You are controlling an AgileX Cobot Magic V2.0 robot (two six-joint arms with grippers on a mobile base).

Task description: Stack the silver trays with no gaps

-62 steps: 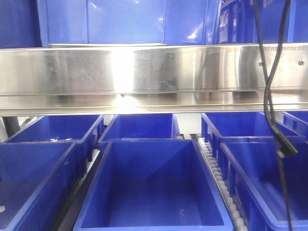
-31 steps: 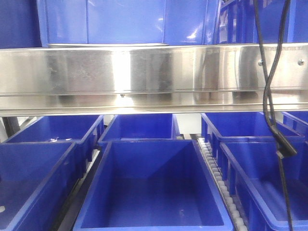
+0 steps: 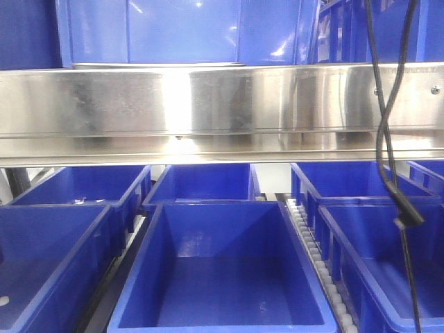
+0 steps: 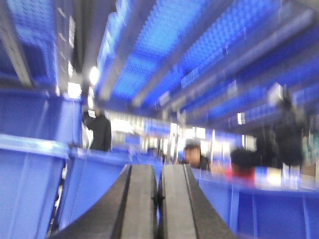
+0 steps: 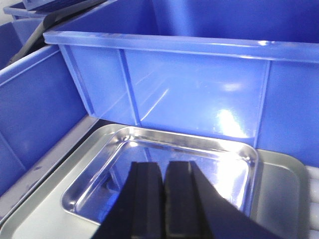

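Well, the biggest thing in your front view is the long steel shelf rail (image 3: 208, 111), running side to side across the whole width with screws near its right end. Above it you see more blue bins (image 3: 180, 31); below it sit two rows of blue bins, and the centre front bin (image 3: 218, 277) shows nothing but its bare blue floor. The bins beside it also look bare where you can see in, apart from a pale speck at the lower edge of the left one that is too small to identify. A strip of white rollers (image 3: 316, 260) runs between the centre bin and the right one, and a black cable (image 3: 388, 139) hangs down on the right.

Your silver trays appear in the right wrist view, and a tray's rim also shows just above the steel rail in the front view. One tray (image 5: 164, 174) lies nested inside a larger tray (image 5: 281, 184), set toward the larger tray's far left corner, so that the larger tray's floor shows around it. Both lie low between blue bin walls (image 5: 189, 89), and neither tray holds any object.

Your right gripper (image 5: 163, 199) hovers above the inner tray with its fingers pressed together, holding nothing. Your left gripper (image 4: 159, 199) has its fingers pressed together too, pointing at blurred blue bins.
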